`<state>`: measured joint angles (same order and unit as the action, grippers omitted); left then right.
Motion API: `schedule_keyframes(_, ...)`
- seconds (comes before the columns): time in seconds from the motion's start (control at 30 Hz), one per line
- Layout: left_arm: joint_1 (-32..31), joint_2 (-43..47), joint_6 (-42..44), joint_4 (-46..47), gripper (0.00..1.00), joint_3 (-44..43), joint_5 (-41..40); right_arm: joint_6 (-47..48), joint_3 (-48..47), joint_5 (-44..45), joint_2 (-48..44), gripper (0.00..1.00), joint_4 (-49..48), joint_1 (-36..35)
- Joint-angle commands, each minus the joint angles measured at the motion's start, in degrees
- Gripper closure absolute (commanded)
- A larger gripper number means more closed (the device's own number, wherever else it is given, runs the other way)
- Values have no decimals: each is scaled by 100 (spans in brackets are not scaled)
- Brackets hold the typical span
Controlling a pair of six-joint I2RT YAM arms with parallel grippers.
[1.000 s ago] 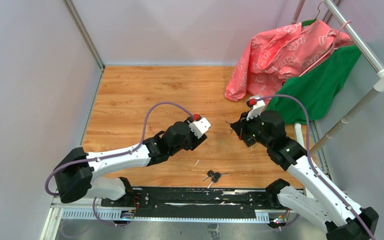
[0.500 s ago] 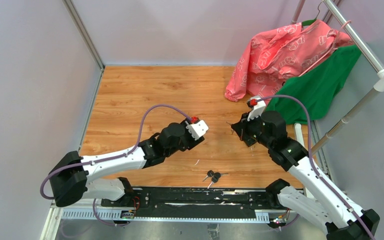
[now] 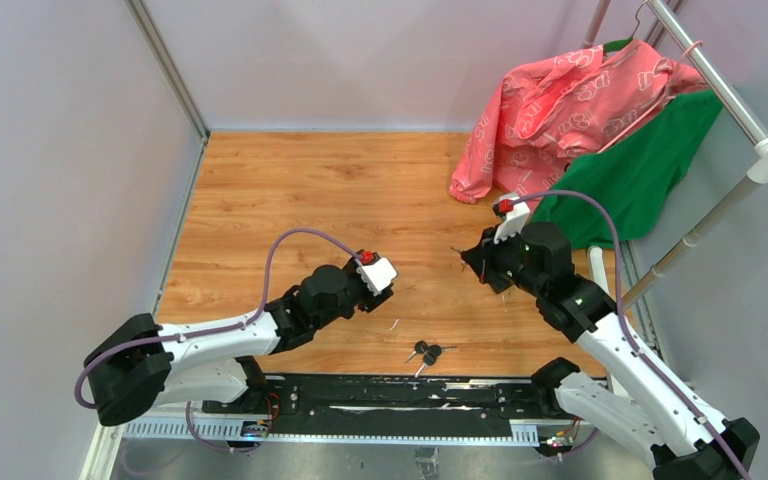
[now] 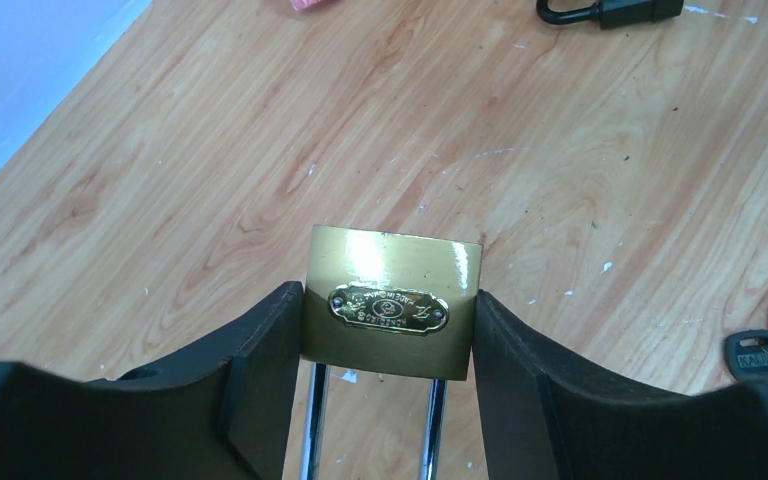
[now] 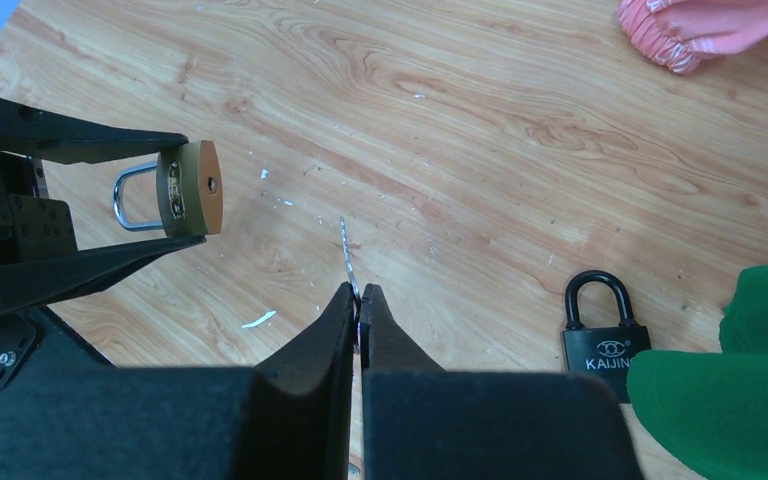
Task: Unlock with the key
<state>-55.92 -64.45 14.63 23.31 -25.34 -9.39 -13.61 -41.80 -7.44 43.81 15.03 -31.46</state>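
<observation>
My left gripper (image 4: 390, 335) is shut on a brass padlock (image 4: 392, 300), gripping the body on both sides with the steel shackle pointing back toward the wrist. In the top view the left gripper (image 3: 388, 288) sits left of centre, low over the wooden table. My right gripper (image 5: 359, 295) is shut on a thin silver key (image 5: 346, 250) whose blade sticks out ahead of the fingertips. The brass padlock (image 5: 192, 190) shows in the right wrist view, keyhole face toward the key, well to its left. In the top view the right gripper (image 3: 472, 262) is right of centre, apart from the padlock.
A black padlock (image 5: 605, 335) lies on the table near the right gripper, also at the top of the left wrist view (image 4: 620, 10). A bunch of black-headed keys (image 3: 425, 352) lies near the front edge. Pink (image 3: 570, 100) and green (image 3: 640, 170) garments hang on a rack (image 3: 730, 95) at the right.
My left arm has pulled back toward the near left with the brass padlock, widening the gap to the key. The right arm has stayed put.
</observation>
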Motion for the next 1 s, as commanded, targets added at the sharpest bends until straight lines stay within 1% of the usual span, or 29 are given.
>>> schedule_keyframes(0.0,73,234,63,1490,100,195,-76,-81,-118,-136,-4,100,240,52)
schedule_keyframes(0.2,359,210,-44,1725,100,322,667,-89,-144,-119,1,100,239,53)
schedule_keyframes(0.3,378,143,239,1933,100,424,1159,-73,-189,-326,33,100,237,61)
schedule_keyframes(0.43,380,19,773,1739,100,335,1864,-15,-331,-881,173,100,272,66)
schedule_keyframes(0.5,385,1,976,1781,100,333,2015,-6,-413,-1207,275,100,296,66)
schedule_keyframes(0.73,380,-68,1549,2668,100,613,2638,-226,-815,-2489,667,100,716,119)
schedule_keyframes(0.97,453,-268,1612,3262,100,582,2981,-639,-934,-2588,507,100,1160,213)
